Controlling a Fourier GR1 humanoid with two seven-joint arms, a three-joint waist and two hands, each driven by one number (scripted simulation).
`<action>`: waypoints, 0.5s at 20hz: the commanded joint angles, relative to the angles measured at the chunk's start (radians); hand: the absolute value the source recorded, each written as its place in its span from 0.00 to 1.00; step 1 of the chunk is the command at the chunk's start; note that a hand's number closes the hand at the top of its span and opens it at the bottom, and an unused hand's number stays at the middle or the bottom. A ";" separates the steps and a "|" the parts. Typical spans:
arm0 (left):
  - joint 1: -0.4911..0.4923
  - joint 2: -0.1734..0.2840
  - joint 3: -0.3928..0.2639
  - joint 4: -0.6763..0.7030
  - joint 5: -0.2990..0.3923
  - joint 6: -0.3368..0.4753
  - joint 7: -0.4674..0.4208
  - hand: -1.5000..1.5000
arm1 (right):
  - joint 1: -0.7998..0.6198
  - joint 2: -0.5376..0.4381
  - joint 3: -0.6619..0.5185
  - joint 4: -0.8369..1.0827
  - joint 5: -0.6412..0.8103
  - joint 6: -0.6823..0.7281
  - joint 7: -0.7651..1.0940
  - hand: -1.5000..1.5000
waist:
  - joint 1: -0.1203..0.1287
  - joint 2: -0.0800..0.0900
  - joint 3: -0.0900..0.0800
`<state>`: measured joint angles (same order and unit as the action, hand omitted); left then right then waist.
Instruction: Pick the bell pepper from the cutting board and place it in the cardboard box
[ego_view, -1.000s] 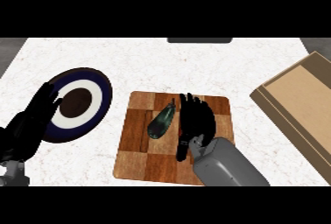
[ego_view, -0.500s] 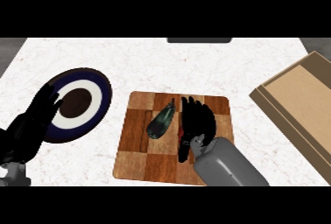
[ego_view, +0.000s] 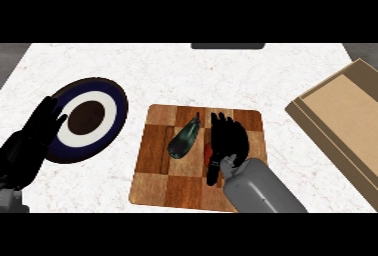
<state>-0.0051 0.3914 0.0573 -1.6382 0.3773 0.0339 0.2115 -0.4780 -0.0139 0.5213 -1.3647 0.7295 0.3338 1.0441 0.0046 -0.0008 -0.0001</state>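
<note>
A wooden cutting board (ego_view: 166, 175) lies in the middle of the counter. My right hand (ego_view: 230, 140) rests over its right half, fingers stretched out and pointing away from me. Only a sliver of the red bell pepper (ego_view: 210, 150) shows at the hand's left edge, between the thumb and the fingers; the rest is hidden underneath. The cardboard box (ego_view: 347, 115) stands open at the right edge, well apart from the hand. At the left edge my left hand (ego_view: 33, 137) stays open with its fingers up, next to a plate.
A dark green elongated vegetable (ego_view: 184, 139) lies on the board just left of my right hand. A dark blue and white plate (ego_view: 111, 100) with a brown centre sits left of the board. A dark object (ego_view: 227, 46) lies at the counter's far edge.
My right hand has drawn slightly back toward me and settled lower over the pepper. The left hand has barely shifted.
</note>
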 joint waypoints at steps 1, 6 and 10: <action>0.024 -0.020 0.015 0.014 -0.018 -0.019 -0.015 0.50 | 0.041 0.013 0.050 0.020 0.030 -0.053 0.078 1.00 | 0.001 0.000 0.000; -0.076 -0.017 0.044 -0.025 -0.039 0.013 0.096 0.50 | 0.057 0.010 0.019 -0.031 0.112 0.004 -0.046 1.00 | -0.004 0.000 0.000; 0.026 -0.068 0.026 -0.088 -0.064 -0.017 0.077 0.50 | 0.020 0.013 -0.002 0.057 0.121 -0.019 -0.092 1.00 | -0.001 0.000 0.000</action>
<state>0.0004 0.3429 0.0829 -1.6760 0.3329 0.0196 0.2499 -0.4894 -0.0083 0.5294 -1.3080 0.8137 0.3054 0.9661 0.0054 -0.0016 -0.0005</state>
